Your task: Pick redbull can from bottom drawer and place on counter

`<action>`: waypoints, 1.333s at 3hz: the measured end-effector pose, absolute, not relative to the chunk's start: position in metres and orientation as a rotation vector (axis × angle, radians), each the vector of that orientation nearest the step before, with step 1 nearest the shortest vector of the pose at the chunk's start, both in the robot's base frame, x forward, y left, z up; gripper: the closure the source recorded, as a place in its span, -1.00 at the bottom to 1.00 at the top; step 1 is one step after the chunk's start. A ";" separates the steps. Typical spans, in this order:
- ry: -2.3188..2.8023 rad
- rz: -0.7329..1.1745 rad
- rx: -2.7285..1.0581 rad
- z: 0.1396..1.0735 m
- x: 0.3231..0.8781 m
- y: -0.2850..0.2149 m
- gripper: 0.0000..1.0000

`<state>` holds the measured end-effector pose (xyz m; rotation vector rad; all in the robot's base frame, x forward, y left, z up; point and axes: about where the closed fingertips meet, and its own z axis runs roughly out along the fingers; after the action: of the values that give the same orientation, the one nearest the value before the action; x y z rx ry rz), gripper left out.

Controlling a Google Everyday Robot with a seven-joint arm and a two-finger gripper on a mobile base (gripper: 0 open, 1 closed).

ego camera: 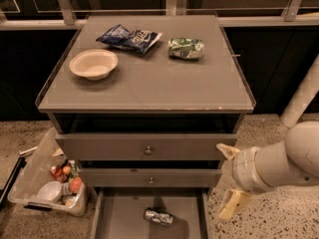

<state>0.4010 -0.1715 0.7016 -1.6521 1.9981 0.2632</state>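
Note:
The redbull can (159, 216) lies on its side on the grey floor of the open bottom drawer (122, 218), near the middle. My gripper (227, 179) is at the right of the cabinet, level with the two knobbed drawers, up and to the right of the can. Its two cream fingers (233, 203) stand wide apart and hold nothing. The counter (149, 78) is the grey cabinet top above.
On the counter are a cream bowl (93, 63), a blue chip bag (129, 38) and a green can. A clear bin of items (47, 183) sits on the floor at the left. A white pole (302, 94) stands at the right.

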 end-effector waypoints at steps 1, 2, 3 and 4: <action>1.953 0.404 -1.628 0.642 0.386 -0.143 -1.00; 1.884 0.481 -1.601 0.595 0.379 -0.118 -1.00; 1.835 0.545 -1.541 0.540 0.385 -0.087 -1.00; 1.839 0.544 -1.543 0.538 0.385 -0.086 -1.00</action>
<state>0.3854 -0.0859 0.5381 -1.5433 1.8390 0.5440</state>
